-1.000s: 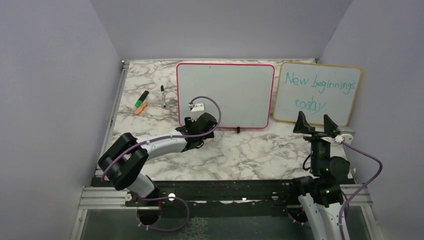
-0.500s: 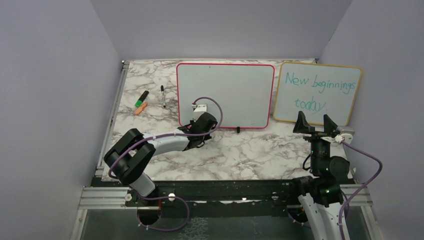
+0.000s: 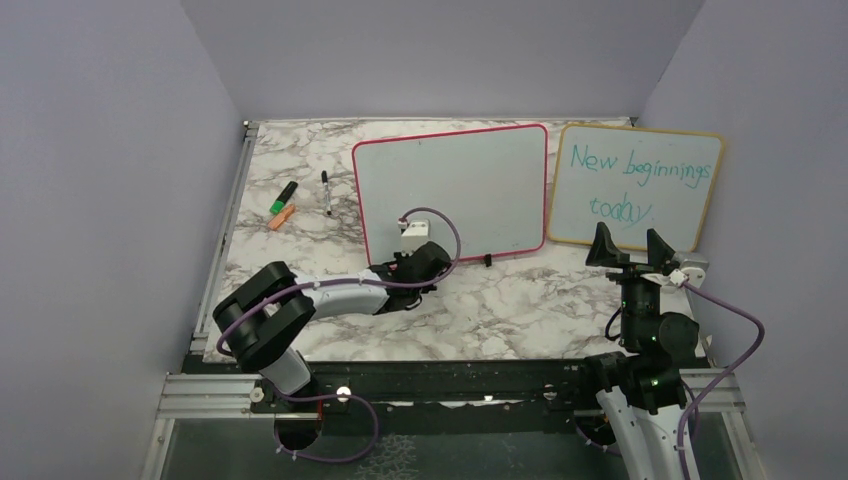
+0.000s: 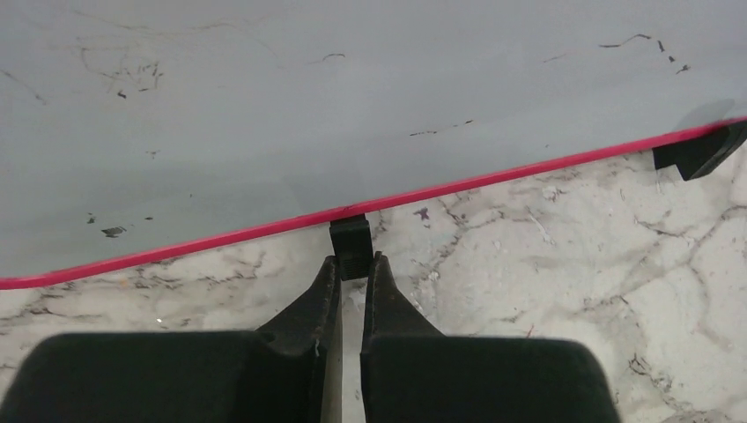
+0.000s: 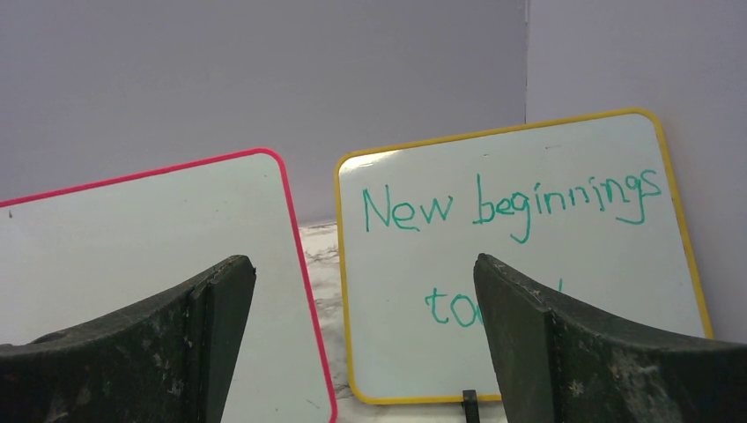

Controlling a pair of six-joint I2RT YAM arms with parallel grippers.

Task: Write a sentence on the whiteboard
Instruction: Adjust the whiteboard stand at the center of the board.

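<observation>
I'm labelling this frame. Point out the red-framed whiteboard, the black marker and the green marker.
whiteboard (image 3: 470, 185): top external view, bare writing surface.
black marker (image 3: 326, 192): top external view, middle of its barrel.
green marker (image 3: 283, 197): top external view, middle of its body.

Seen from above, the lower edge of the whiteboard (image 3: 450, 190) was partly covered near 7 o'clock by the left arm (image 3: 340, 292). In the right wrist view, "today" on the yellow-framed board (image 5: 520, 256) was half blocked at 5 o'clock by a finger (image 5: 599, 352) of the right gripper (image 5: 357, 262).
</observation>
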